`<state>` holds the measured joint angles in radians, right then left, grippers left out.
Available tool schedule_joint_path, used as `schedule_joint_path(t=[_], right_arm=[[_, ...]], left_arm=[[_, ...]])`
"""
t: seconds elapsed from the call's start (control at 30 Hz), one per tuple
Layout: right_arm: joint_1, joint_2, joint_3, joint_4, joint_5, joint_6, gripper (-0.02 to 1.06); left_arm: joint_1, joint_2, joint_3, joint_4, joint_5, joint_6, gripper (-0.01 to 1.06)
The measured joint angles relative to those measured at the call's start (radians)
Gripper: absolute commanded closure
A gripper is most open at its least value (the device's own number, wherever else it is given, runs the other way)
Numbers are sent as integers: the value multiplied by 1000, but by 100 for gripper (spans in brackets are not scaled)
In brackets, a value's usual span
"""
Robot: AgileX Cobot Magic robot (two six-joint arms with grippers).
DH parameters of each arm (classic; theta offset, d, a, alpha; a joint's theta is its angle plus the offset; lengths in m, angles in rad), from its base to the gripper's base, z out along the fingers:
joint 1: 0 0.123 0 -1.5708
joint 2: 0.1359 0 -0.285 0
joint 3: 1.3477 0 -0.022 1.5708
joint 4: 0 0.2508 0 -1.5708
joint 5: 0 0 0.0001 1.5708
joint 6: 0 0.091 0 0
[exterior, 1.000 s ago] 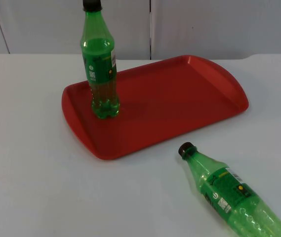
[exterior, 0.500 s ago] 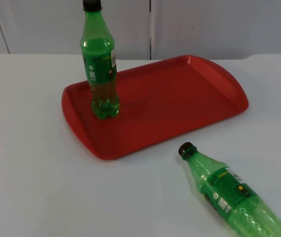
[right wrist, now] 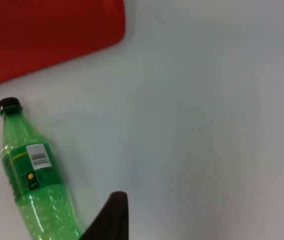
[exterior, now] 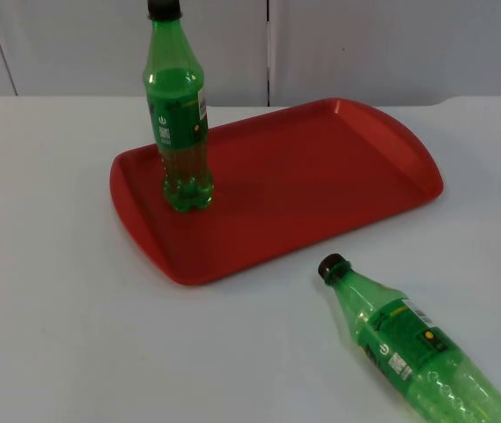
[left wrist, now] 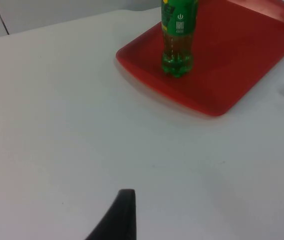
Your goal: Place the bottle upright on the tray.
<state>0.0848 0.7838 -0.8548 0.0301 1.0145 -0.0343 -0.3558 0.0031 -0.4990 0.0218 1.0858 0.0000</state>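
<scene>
One green bottle [exterior: 180, 115] already stands upright on the red tray [exterior: 320, 176], close to one short end of it, cap up and base flat on the tray floor. A second green bottle [exterior: 413, 348] lies on its side on the white counter [exterior: 56, 308], off the tray, its black cap [exterior: 331, 267] pointing toward the tray's near long edge. So the job reads as half finished at best: one bottle placed, the lying one still to be picked up, turned upright and set down.

The left pincer [left wrist: 117, 220] hangs over bare counter, well apart from the tray, with the standing bottle [left wrist: 177, 35] ahead of it beyond the tray's near corner. One black fingertip is visible; whether the fingers are spread or pressed together cannot be told. This arm looks to be waiting.

The right pincer [right wrist: 109, 220] is still high above the counter, short of the lying bottle [right wrist: 34, 185], with the cap [right wrist: 8, 105] farther ahead and the tray's corner [right wrist: 57, 35] beyond that. Again one fingertip is visible, and its state cannot be told; it holds nothing that can be seen.

For room: most of the tray floor on the side away from the standing bottle is open, so there is plenty of space to land the second one without crowding the first. The tray has a low raised rim that the bottle's base must clear on the way in. The counter on the right pincer's far side from the bottle is open.
</scene>
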Motion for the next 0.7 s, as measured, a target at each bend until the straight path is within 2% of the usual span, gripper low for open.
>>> schedule_joint_path(t=[0.27, 0.47, 0.63, 0.7], right_arm=[[0, 282, -95, 50, -11, -47, 3], [0, 404, -128, 56, -20, -55, 3], [77, 507, -134, 64, -47, -55, 3], [138, 549, -134, 67, -70, -57, 3]], left_arm=[[0, 0, 0, 0, 0, 0, 0], [0, 0, 0, 0, 0, 0, 0], [0, 0, 0, 0, 0, 0, 0], [0, 0, 0, 0, 0, 0, 0]])
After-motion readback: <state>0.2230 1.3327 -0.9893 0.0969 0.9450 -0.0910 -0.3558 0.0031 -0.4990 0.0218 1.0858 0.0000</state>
